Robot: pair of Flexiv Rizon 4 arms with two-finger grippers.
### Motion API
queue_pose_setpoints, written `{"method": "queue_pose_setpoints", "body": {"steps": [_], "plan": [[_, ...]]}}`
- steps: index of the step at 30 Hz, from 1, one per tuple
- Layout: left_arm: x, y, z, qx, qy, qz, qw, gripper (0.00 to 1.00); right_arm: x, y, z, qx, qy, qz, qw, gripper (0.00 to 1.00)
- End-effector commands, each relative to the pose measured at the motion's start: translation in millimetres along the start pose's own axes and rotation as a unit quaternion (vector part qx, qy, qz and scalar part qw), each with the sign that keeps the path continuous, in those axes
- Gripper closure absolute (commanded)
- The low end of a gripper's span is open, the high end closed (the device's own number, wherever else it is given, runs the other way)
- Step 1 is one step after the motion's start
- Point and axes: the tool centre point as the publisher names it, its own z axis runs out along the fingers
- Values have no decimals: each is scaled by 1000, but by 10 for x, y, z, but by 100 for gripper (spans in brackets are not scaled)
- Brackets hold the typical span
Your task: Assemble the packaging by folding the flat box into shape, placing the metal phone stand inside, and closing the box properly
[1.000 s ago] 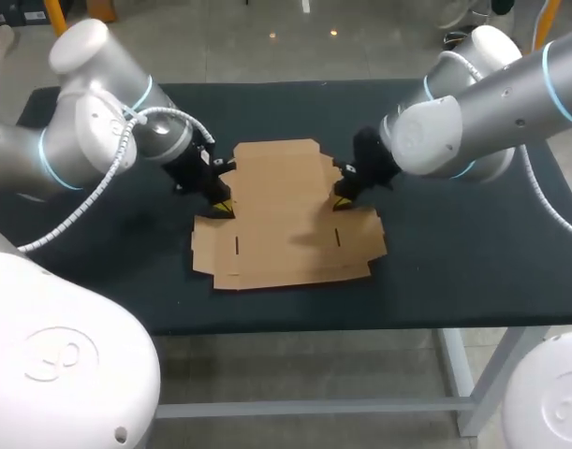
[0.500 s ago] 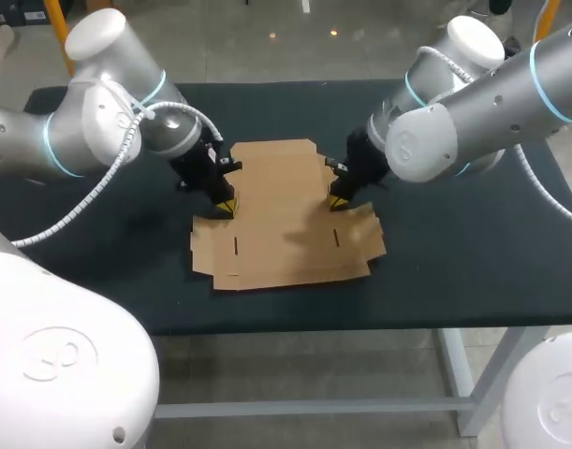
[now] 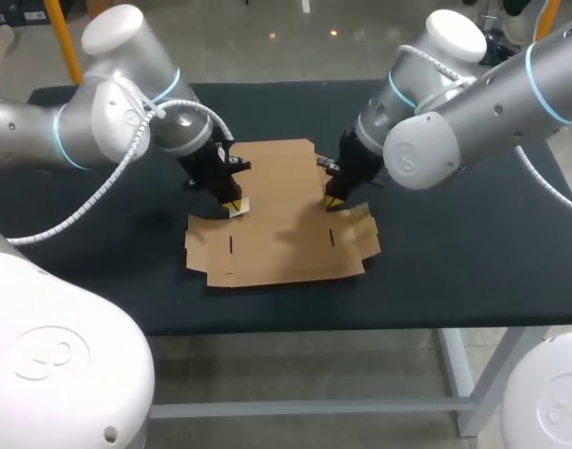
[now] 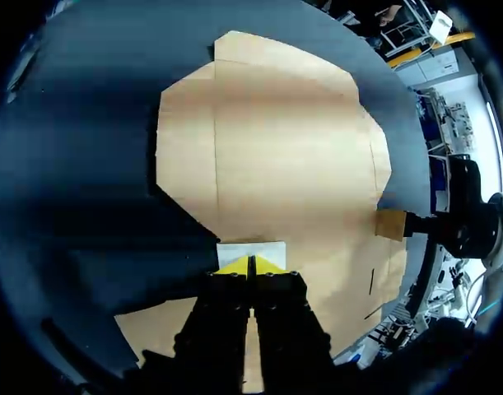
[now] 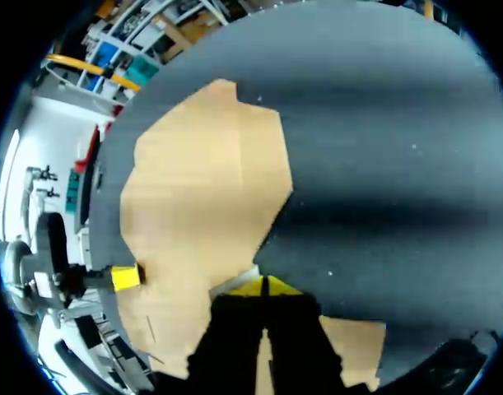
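Flat box [image 3: 276,215] lies unfolded mid-surface on dark table [image 3: 454,253]. Left gripper [image 4: 251,265] and right gripper [image 5: 263,286] both closed, holding the cardboard, tips against its opposite side edges.

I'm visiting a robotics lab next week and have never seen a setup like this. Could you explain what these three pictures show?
This is one robot with two silver arms, the left arm and the right arm, working over a dark table. The wide picture comes from a fixed camera above and behind the robot, looking down. The two round pictures come from small cameras on the wrists, each looking forward past that arm's own grasping part.

On the table lies a flat box of brown cardboard, not yet folded into shape. The left hand and the right hand sit at its opposite side edges. Both are closed, and each appears to pinch a small side flap of the cardboard. No phone stand shows in any picture.
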Motion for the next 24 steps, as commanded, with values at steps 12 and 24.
{"method": "queue_pose_setpoints", "body": {"steps": [12, 24], "plan": [[21, -2, 78, -4, -17, -4, 1000, 100, 13, -25, -56, -8, -13, 7, 1000, 100], [-4, 15, 82, -2, -20, -10, 1000, 100, -16, -41, -118, -16, -12, 10, 1000, 100]]}}
